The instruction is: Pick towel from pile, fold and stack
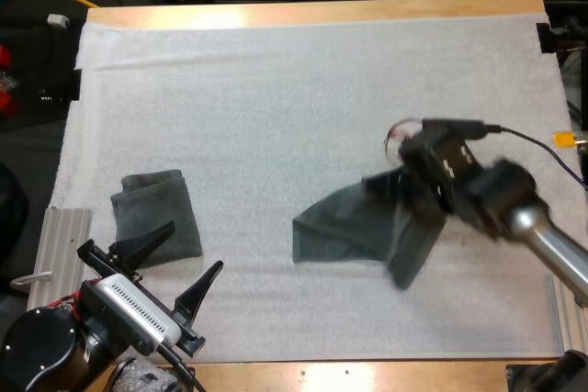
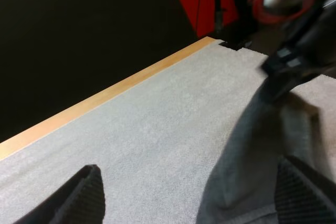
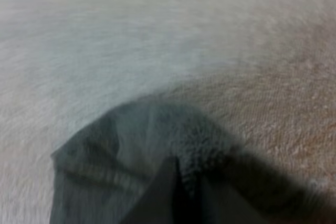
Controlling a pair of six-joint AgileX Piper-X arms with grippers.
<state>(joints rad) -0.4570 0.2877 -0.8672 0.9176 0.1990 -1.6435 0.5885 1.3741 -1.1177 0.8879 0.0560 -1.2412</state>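
The right tool (image 1: 411, 188) is clamped on 1 raised edge of a grey-green towel (image 1: 342, 227), whose rest lies on the white mat (image 1: 276, 89). The left tool (image 1: 195, 245) stands open at the near edge of a folded towel (image 1: 156, 213).

Bright, even overhead light; soft shadows.
Glare whitens the table's far edge (image 1: 230, 14); the mat (image 1: 276, 89) is lit evenly. My right gripper (image 1: 402, 190) smears with motion above the towel (image 1: 335, 227), hazy up close. Beyond the far side, darkness.
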